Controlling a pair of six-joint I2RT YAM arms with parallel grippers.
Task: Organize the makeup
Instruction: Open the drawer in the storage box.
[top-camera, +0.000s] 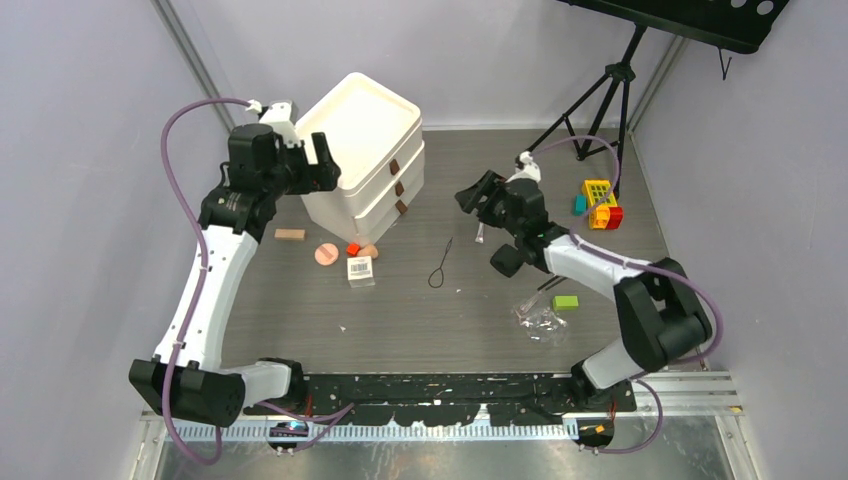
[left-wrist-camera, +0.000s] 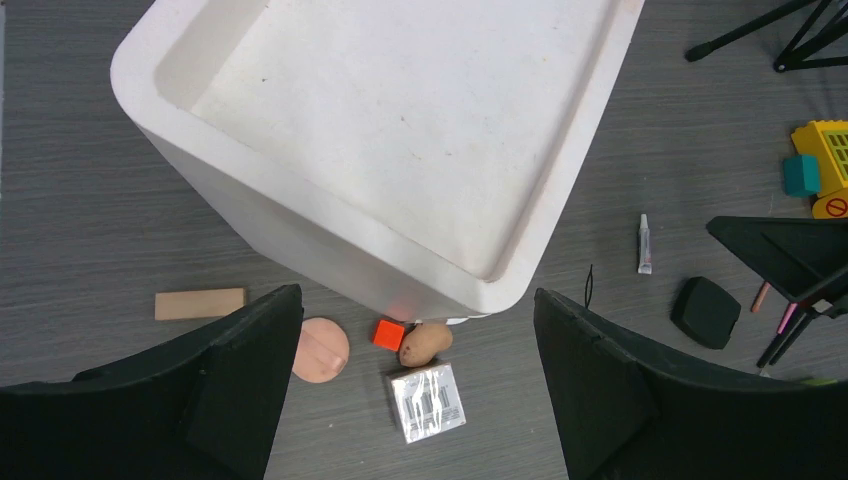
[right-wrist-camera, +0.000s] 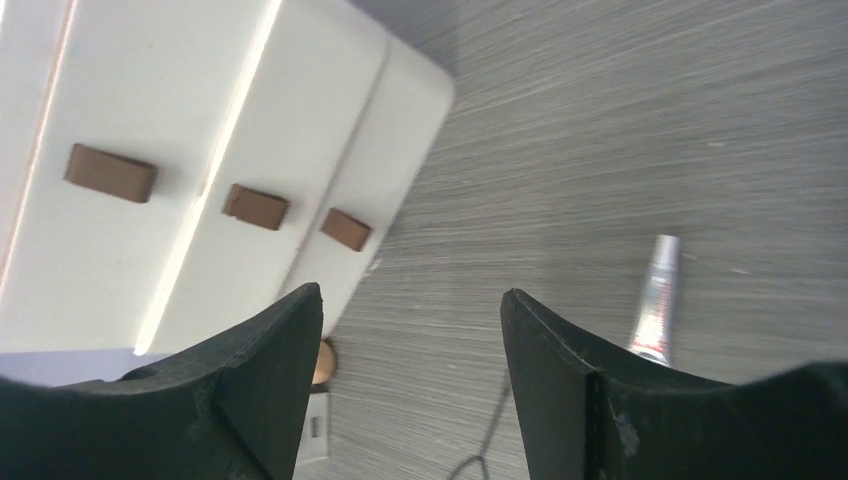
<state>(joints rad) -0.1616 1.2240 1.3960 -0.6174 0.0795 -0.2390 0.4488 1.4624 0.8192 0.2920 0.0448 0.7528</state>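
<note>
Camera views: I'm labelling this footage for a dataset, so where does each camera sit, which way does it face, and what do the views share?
Top external: above and behind the bases, looking down at the table; left arm and right arm both show.
Left wrist: over the white tray stack, looking down; its open jaws frame the bottom.
Right wrist: tilted toward the stack's handled side; its open jaws fill the bottom.
Shared: both wrist views see the stack and the white tube.
</note>
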